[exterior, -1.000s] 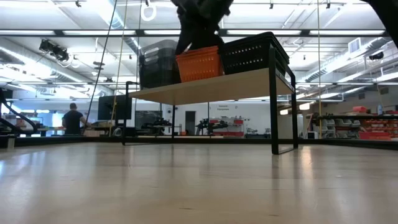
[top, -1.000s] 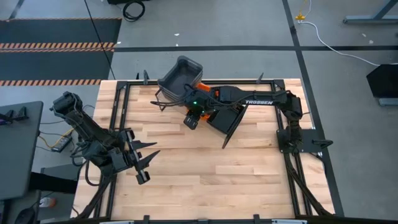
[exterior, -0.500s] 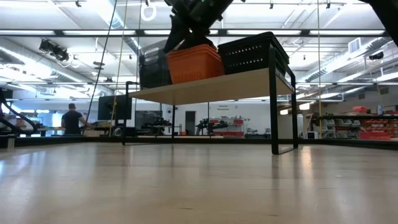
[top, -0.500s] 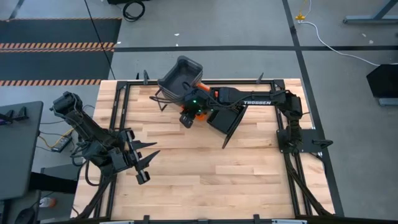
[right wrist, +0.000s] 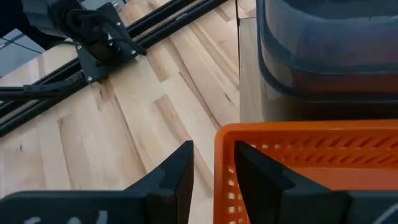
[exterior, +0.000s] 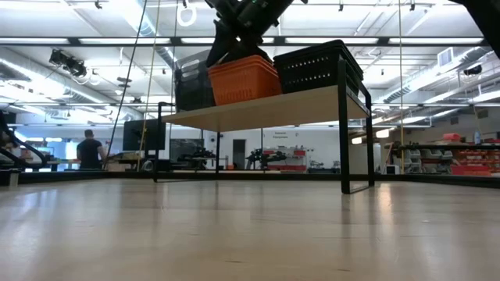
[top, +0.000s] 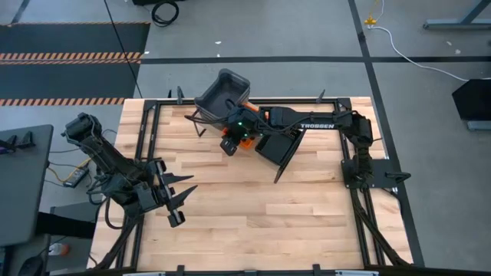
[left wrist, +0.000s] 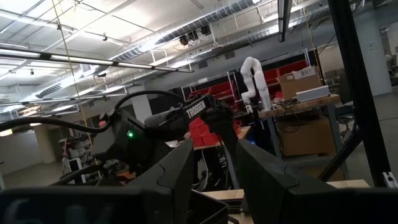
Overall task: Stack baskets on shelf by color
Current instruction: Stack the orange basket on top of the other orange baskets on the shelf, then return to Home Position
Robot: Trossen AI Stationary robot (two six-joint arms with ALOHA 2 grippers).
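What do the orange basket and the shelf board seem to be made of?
Orange basket: probably moulded plastic, going by its even bright colour and rows of slots in the wall. Shelf board: looks like light wood or a wood laminate, pale and matte, on thin black legs, likely metal.

- A slatted light-wood desk (top: 253, 222) stands on a grey concrete floor (top: 253, 31) crossed by dark tape lines.
- Black mats with orange-striped edges (top: 69, 54) lie beside it.
- Long ceiling lights (exterior: 94, 74) hang under exposed ducts.
- A person (exterior: 92, 150) stands far off at benches.
- Red storage bins (exterior: 469, 168) fill distant racks.
- A white robot arm (left wrist: 256, 84) stands on a far bench.
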